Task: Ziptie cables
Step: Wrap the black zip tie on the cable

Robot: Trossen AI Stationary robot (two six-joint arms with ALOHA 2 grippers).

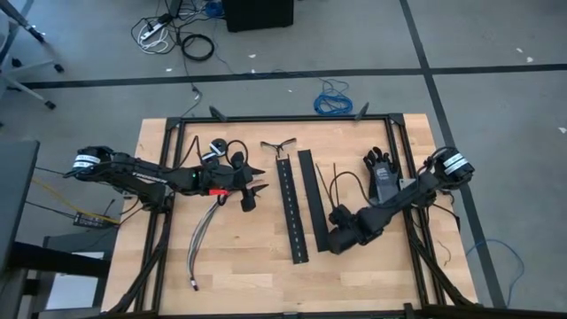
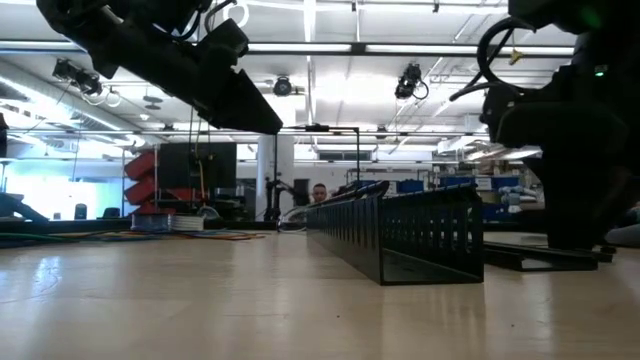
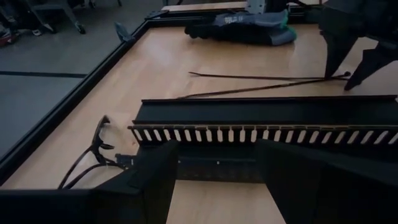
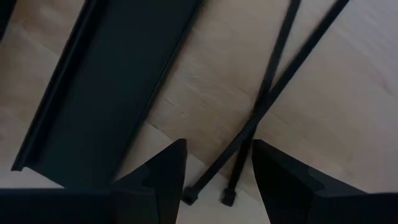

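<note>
Now the right gripper (image 4: 217, 180), jaws spread, hovers over two crossed zipties (image 4: 273, 93) at centre frame; picking one comes next. Left gripper (image 1: 252, 190), jaws apart, waits above the cables (image 1: 202, 235).

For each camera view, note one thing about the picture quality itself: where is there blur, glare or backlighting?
High view: even light, sharp table. Low view: bright ceiling lights behind leave the left gripper a dark silhouette; the near tabletop looks soft. Left wrist view: its own fingers are blurred, the slotted strip fairly clear. Right wrist view: the zipties and the dark strip look soft.
</note>
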